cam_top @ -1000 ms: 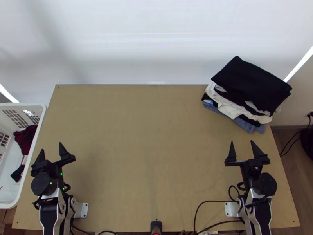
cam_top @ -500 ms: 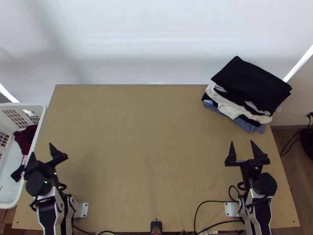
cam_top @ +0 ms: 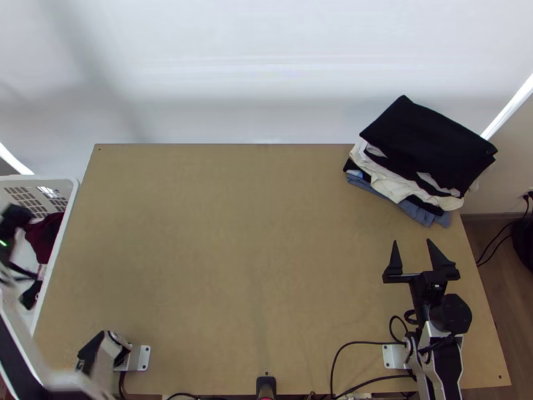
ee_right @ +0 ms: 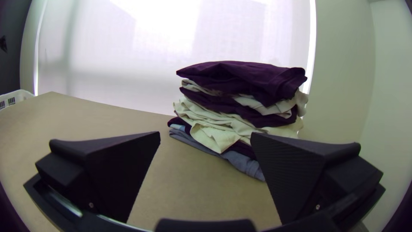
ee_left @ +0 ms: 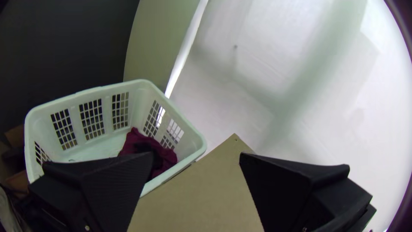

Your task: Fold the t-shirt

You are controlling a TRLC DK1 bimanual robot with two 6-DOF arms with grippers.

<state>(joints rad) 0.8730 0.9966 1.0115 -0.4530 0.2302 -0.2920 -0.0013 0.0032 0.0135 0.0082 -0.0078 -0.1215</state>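
While the table [cam_top: 246, 267] looks the same, left arm [cam_top: 18, 363] just swung off it, out over the white basket [ee_left: 107, 112]. Folded stack [cam_top: 426, 143] unchanged at far right corner. Right gripper [ee_right: 206, 133] parked near it, fingers wide apart, nothing held. Left gripper [ee_left: 196, 154] also spread wide, empty. Maroon cloth [ee_left: 139, 141], likely the t-shirt, lies bunched in the basket, so I read this as fetch phase; no folding yet.

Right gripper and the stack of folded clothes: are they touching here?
Apart. In the top view, a strip of bare table shows between the tips of the right gripper and the stack of folded clothes.
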